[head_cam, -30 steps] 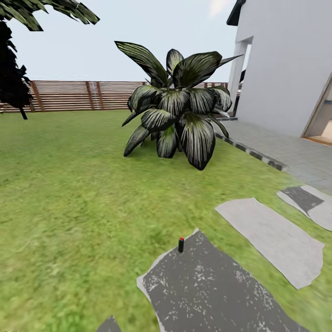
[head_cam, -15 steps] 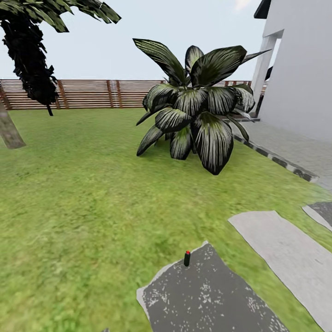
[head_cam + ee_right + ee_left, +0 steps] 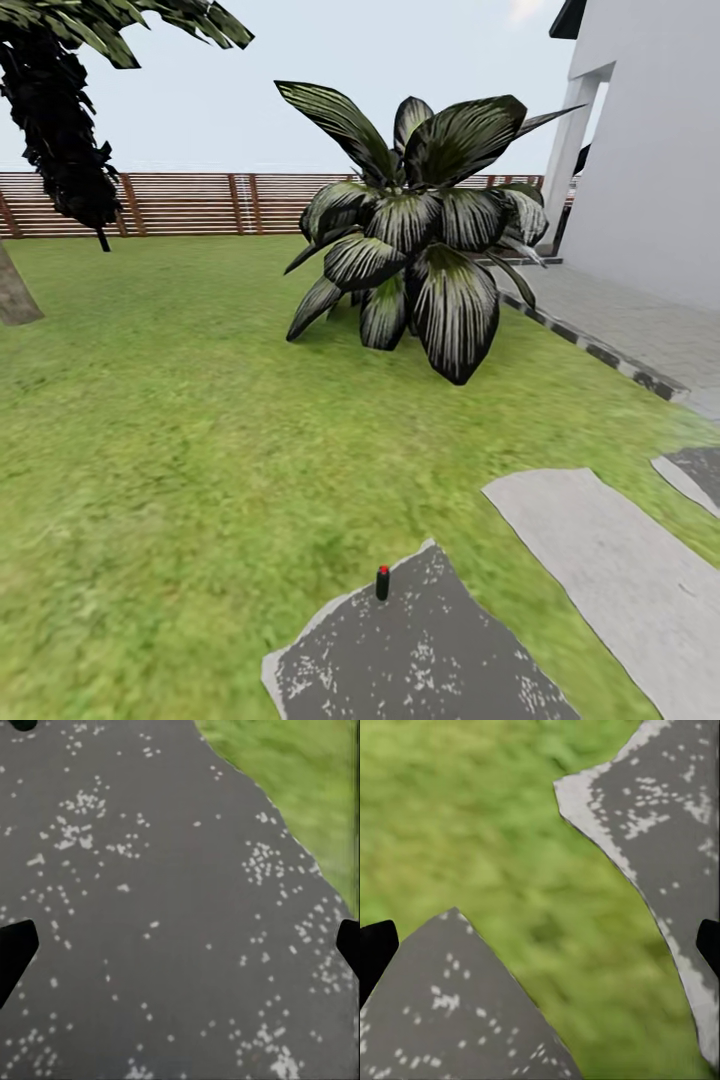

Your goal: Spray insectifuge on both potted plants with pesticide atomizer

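Lawn (image 3: 180,420) of the garden is stretching back to a slatted fence (image 3: 180,203); palm trunk (image 3: 60,140) far left, striped-leaf agave (image 3: 420,250) centre, stepping stones (image 3: 420,660) lower right. Left gripper (image 3: 540,937) is hanging spread over grass and stone; right gripper (image 3: 180,945) spread over dark stone (image 3: 150,907).

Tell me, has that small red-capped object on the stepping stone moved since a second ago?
No. The red-capped object keeps its spot at the dark stepping stone's far edge; its shift in the head view is camera motion, shared by the striped-leaf plant.
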